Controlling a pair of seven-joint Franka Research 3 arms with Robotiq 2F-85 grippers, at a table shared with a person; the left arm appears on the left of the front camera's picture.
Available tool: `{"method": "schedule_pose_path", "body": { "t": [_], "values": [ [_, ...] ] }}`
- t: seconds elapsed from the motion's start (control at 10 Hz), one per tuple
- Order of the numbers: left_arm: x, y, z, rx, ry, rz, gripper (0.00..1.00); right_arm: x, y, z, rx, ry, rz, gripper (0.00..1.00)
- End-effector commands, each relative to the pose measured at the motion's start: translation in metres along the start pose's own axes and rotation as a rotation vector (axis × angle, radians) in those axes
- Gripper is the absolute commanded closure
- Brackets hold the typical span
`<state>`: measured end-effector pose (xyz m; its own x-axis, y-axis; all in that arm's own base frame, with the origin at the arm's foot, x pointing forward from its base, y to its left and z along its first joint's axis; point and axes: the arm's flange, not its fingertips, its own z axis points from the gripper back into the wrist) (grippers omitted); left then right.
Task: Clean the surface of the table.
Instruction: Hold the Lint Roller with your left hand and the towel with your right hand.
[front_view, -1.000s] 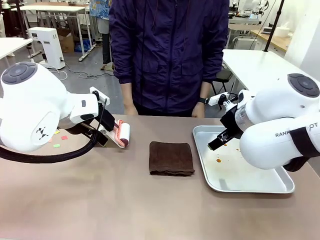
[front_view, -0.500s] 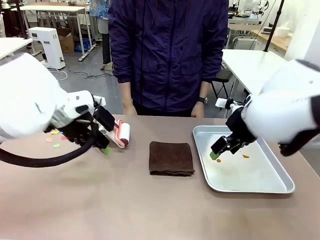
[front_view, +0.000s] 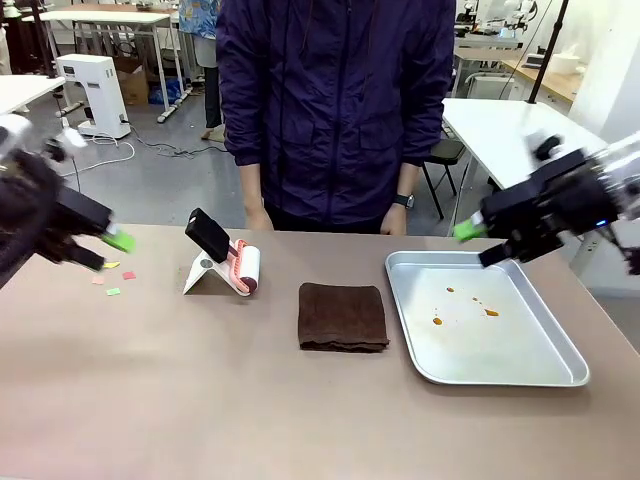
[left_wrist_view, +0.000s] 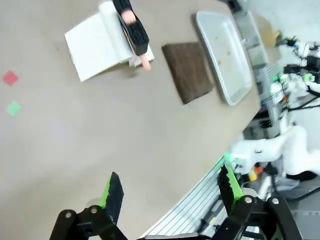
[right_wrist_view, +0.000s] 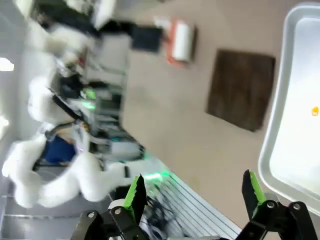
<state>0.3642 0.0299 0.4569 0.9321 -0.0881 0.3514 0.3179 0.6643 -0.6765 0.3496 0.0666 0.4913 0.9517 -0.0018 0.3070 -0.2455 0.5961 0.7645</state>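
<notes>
Two empty grasps, one hard surface

Left fingers (left_wrist_view: 115, 191) and right fingers (right_wrist_view: 136, 192) stand spread, holding nothing. The tabletop (front_view: 200, 400) lies below and ahead of both: rigid, smooth, fixed, likely nothing to grip. The soft cloth (front_view: 343, 316), ahead between the two pairs, looks light and limp; pinching a folded edge should suit wiping.

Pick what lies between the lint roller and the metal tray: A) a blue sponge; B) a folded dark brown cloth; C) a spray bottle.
B: the folded dark brown cloth lies flat on the brown-tan table, between the white lint roller on its stand and the shiny rectangular metal tray.
</notes>
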Motion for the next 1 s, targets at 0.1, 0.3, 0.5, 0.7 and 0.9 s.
{"method": "schedule_pose_path", "body": {
  "t": [0.1,0.3,0.5,0.7,0.9],
  "values": [
    [-0.026,0.059,0.06,-0.242,-0.196,0.066,0.0,-0.095,-0.056,0.054,0.156,-0.252,-0.071,0.0],
    [-0.051,0.096,0.079,-0.306,-0.314,0.166,0.0,-0.116,-0.094,0.088,0.19,-0.37,-0.172,0.0],
    [-0.066,0.101,0.062,-0.336,-0.412,0.315,0.0,-0.125,-0.128,0.109,0.22,-0.439,-0.261,0.0],
    [-0.078,0.102,0.056,-0.319,-0.474,0.411,0.0,-0.13,-0.142,0.118,0.196,-0.497,-0.298,0.0],
    [-0.076,0.121,0.067,-0.329,-0.432,0.372,0.0,-0.058,-0.159,0.19,0.188,-0.459,-0.323,0.0]
  ]
}}
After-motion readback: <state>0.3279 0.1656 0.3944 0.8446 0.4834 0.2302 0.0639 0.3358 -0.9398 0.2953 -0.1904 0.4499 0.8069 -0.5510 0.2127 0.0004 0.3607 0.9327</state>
